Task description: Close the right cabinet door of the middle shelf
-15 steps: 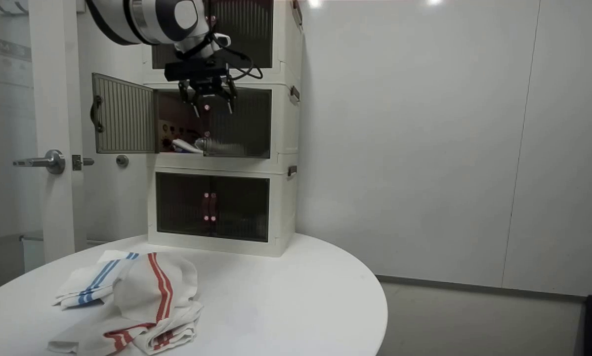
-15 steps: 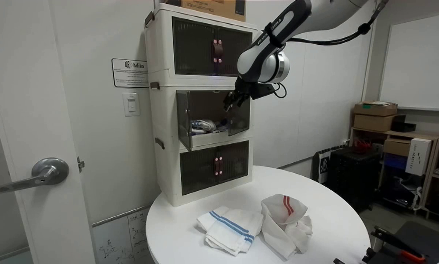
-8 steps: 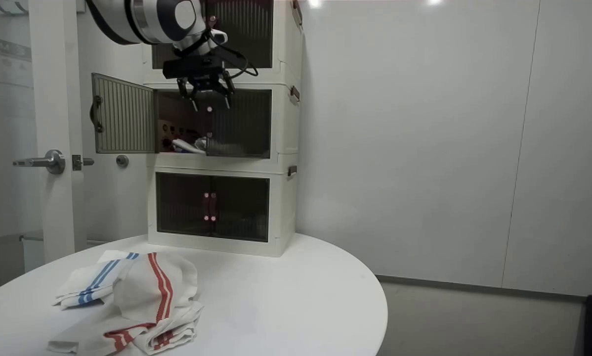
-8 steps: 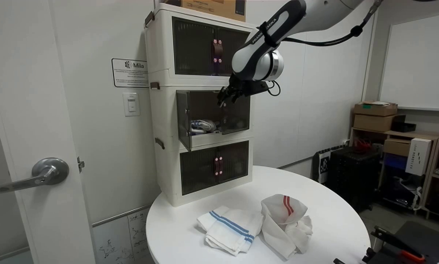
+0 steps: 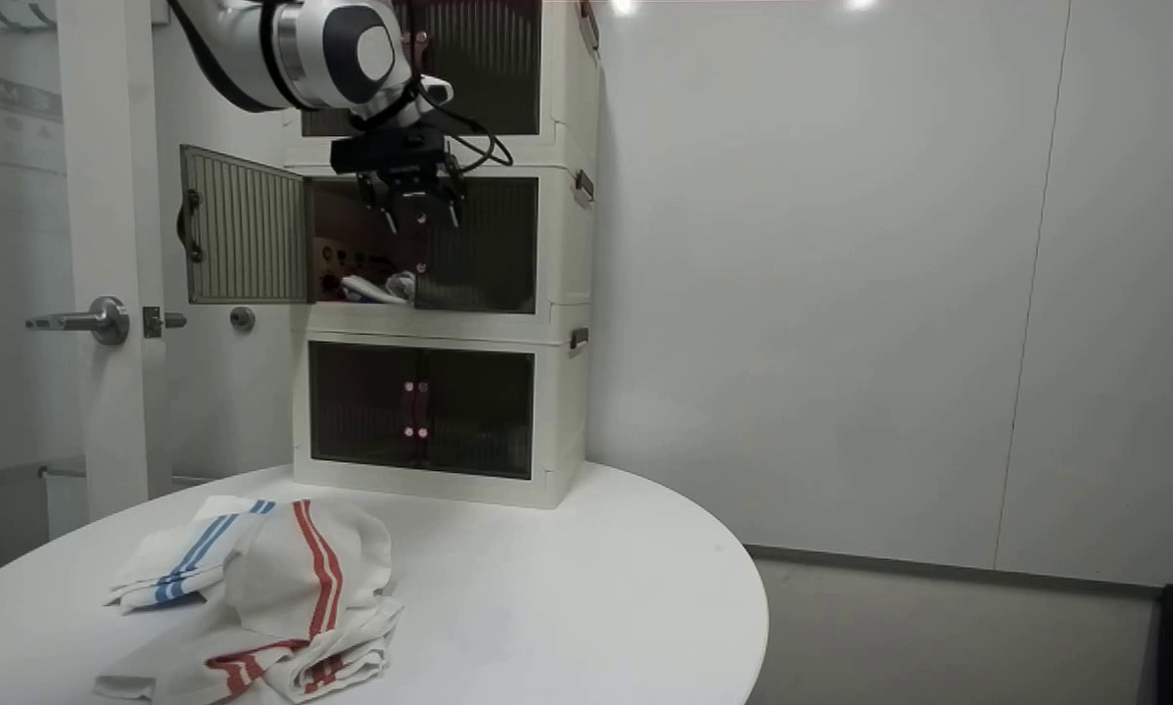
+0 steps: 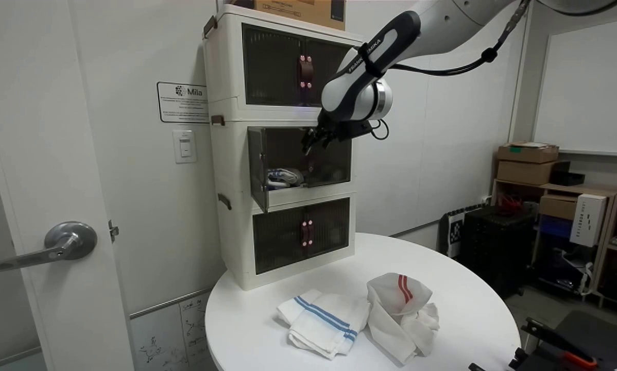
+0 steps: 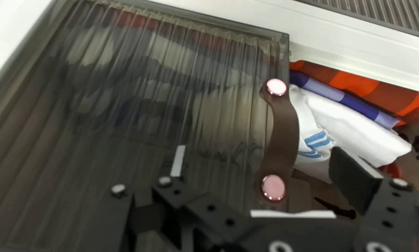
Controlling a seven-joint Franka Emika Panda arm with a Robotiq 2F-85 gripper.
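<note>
The right cabinet door point(image 5: 489, 259) is a dark translucent panel of the middle shelf point(image 5: 430, 321). It stands almost flush with the shelf front in both exterior views point(image 6: 333, 167); I cannot tell if it is fully shut. In the wrist view the door point(image 7: 195, 105) fills the left, with its brown strap handle point(image 7: 283, 133) near the free edge. My gripper point(image 5: 423, 221) is open and empty in front of that edge, also in an exterior view point(image 6: 316, 146). In the wrist view the handle lies between the spread fingers point(image 7: 353, 180); contact is not clear.
The left door point(image 5: 249, 230) of the middle shelf stands wide open. Cloths point(image 6: 286, 176) lie inside. Dark doors of the top tier point(image 6: 272, 67) and bottom tier point(image 6: 280, 239) are shut. Folded towels point(image 6: 326, 322) lie on the white round table point(image 6: 442, 268).
The right door has swung inward, its free edge drawing close to the shelf front. My gripper has moved toward the cabinet's open side, rising and then lowering a little. It stays open.
</note>
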